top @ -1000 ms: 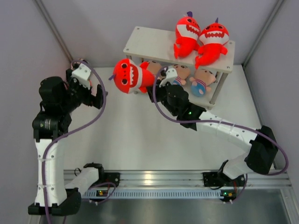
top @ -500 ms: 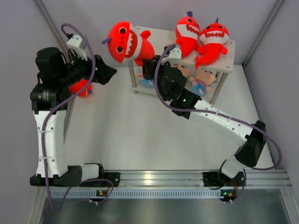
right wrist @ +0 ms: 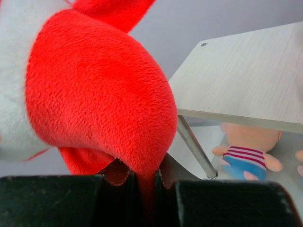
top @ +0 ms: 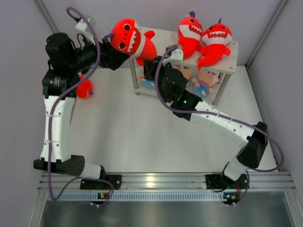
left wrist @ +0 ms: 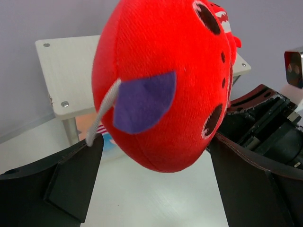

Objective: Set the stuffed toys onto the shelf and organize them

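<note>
The right gripper (right wrist: 142, 182) is clamped on a thin red tail end of a shark (top: 129, 40), and that shark hangs in the air over the left end of the shelf (top: 156, 42). The left gripper (left wrist: 154, 142) is spread wide, one finger on each side of the same shark's head. Whether its fingers (left wrist: 246, 179) press on the plush I cannot tell.

There are four sharks in all. One is held between the two arms. Two sharks (top: 189, 33) (top: 215, 40) lie side by side on the right half of the top tier, touching each other. A fourth shark (top: 84, 88) lies on the table (top: 132, 127) to the left, partly hidden behind the left arm and well apart from the shelf.

There are three dolls, all on the lower tier. Two dolls (top: 183, 73) (top: 204, 84) show at the middle and the right. Only a blue and striped bit of the third doll (top: 147, 84) shows at the left end, beside the right wrist.

The left half of the top tier is bare wood, just beside the held shark's body.
</note>
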### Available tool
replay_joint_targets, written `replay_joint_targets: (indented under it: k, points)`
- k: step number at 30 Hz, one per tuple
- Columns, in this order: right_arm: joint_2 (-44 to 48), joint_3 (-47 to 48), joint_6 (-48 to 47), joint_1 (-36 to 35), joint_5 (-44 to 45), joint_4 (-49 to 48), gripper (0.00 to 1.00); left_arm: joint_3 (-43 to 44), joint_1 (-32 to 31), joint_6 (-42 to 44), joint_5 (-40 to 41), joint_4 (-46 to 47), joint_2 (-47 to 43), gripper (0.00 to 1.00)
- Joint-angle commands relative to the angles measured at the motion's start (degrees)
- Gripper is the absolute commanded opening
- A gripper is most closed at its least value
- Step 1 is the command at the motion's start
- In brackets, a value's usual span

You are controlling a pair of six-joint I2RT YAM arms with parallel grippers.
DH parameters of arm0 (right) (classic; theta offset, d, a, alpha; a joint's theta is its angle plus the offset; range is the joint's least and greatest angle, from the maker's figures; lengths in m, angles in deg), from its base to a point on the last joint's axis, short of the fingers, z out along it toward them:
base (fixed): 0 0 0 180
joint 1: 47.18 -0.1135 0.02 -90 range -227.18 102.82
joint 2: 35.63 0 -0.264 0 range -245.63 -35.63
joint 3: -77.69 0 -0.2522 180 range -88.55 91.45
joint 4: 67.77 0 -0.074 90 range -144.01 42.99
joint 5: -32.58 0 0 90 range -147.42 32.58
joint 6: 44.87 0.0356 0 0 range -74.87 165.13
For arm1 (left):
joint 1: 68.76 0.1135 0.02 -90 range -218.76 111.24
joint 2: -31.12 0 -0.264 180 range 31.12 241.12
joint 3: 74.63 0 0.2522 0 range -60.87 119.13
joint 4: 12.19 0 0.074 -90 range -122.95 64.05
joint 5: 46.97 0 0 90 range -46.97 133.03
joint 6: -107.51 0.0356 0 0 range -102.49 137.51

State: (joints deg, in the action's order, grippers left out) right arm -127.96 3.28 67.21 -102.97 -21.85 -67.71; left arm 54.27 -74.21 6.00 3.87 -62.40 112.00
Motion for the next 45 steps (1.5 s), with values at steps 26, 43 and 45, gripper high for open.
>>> replay_joint_targets:
  k: [26,43,45]
  points:
    - [22.69,-18.61,-18.47,-1.34,-12.69,-3.89,0.79,5.47,-3.86,-0.28,-5.74,14.21,11.94,0.00]
    - [16.94,5.37,-25.35,13.34,-54.11,28.55,0.99,-10.80,-6.94,10.27,-19.20,6.39,0.16,0.00]
    - [15.00,7.57,-24.38,13.86,-56.22,27.49,0.99,-10.98,-7.38,10.98,-19.81,4.90,-0.37,0.00]
